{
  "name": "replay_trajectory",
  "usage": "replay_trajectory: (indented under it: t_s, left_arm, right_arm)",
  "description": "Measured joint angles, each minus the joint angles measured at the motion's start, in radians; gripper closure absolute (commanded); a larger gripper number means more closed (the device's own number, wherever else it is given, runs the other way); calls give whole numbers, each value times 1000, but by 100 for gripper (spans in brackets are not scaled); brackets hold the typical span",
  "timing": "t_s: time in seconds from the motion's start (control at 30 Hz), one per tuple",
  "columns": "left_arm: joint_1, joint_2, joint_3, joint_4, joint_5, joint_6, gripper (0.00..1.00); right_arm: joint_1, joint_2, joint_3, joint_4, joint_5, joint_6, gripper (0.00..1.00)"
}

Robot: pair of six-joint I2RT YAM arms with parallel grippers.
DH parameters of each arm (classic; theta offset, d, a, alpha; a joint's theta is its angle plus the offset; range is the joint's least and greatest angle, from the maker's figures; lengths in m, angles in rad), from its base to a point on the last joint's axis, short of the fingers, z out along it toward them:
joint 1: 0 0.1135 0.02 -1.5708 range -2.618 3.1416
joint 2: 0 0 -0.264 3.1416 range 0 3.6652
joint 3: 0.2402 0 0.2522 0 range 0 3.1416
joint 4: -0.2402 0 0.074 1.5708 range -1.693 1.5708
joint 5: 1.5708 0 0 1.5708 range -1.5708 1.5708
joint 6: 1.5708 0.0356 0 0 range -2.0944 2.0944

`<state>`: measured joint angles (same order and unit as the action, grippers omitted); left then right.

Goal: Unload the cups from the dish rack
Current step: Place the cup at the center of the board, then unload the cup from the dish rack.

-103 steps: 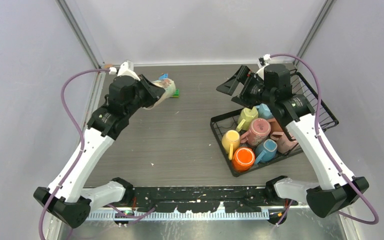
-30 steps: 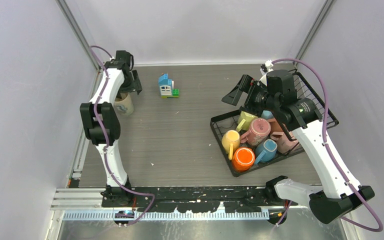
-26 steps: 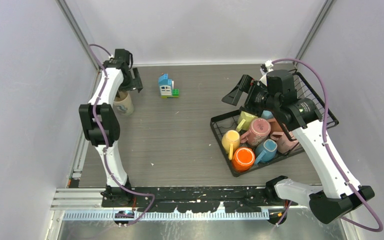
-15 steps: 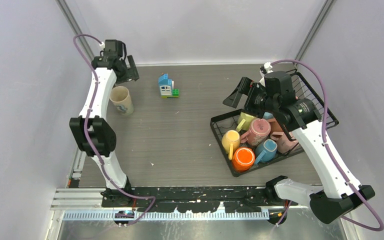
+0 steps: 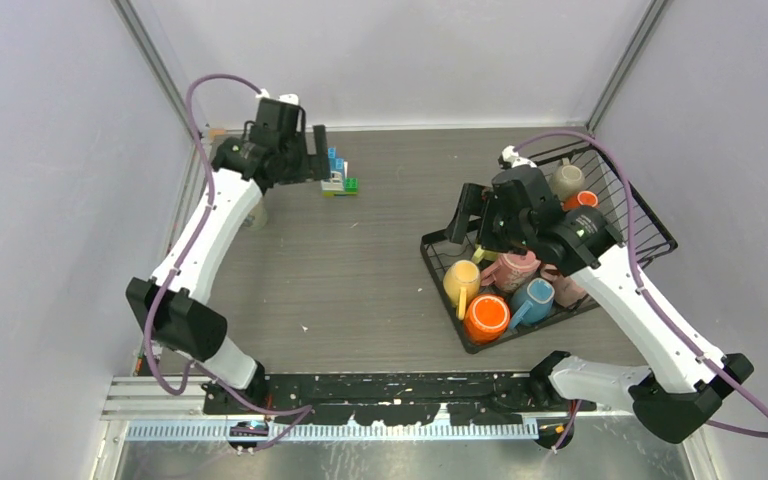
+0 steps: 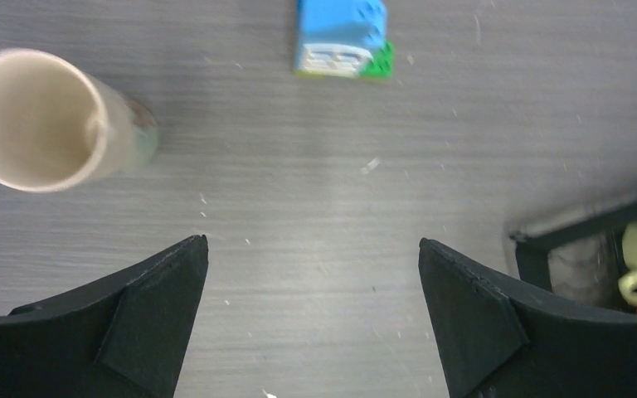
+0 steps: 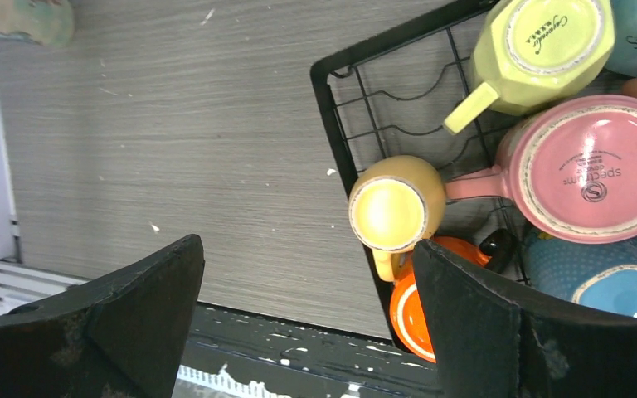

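The black wire dish rack (image 5: 440, 262) sits at the right with several cups in it: yellow (image 5: 460, 280), orange (image 5: 487, 317), pink (image 5: 516, 268) and blue (image 5: 535, 297). A cream cup (image 5: 566, 178) stands in its raised side. My right gripper (image 5: 470, 215) hangs open over the rack's left end. In the right wrist view (image 7: 307, 243) the yellow cup (image 7: 394, 211) lies just off its right finger. A cream cup (image 6: 37, 120) stands upright on the table at the far left. My left gripper (image 6: 313, 242) is open and empty, hovering to its right (image 5: 318, 160).
A small blue-and-white toy house (image 5: 335, 175) with a green block stands on the table at the back, just under my left gripper. In the left wrist view the rack's corner (image 6: 581, 228) shows at the right edge. Side walls close in the table.
My left gripper has let go of the cream cup, risen and swung right towards the toy house. My right arm has shifted back, uncovering the cups in the rack's raised side.
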<state>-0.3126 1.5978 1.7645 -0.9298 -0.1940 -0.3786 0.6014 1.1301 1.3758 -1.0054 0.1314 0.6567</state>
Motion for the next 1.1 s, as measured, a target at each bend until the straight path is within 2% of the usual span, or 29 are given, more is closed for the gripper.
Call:
replay_trajectory:
  t_s: [0.17,0.43,0.8,1.1]
  left_arm:
    - [-156,-100,-171,31,4,-37,0]
    - [-372,-229,-364,42,21,-83,0]
    - [-381,-390,-562,97,99,-146,0]
    - [-381,-414,-600,134,147,-164,0]
  right_arm:
    - [79,7,-29,-16,92,1,0]
    - [111,35,-120,-13,158,5,0]
    - [119,133,-190,40,190,21,0]
    - [120,188,-271,97,201,37,0]
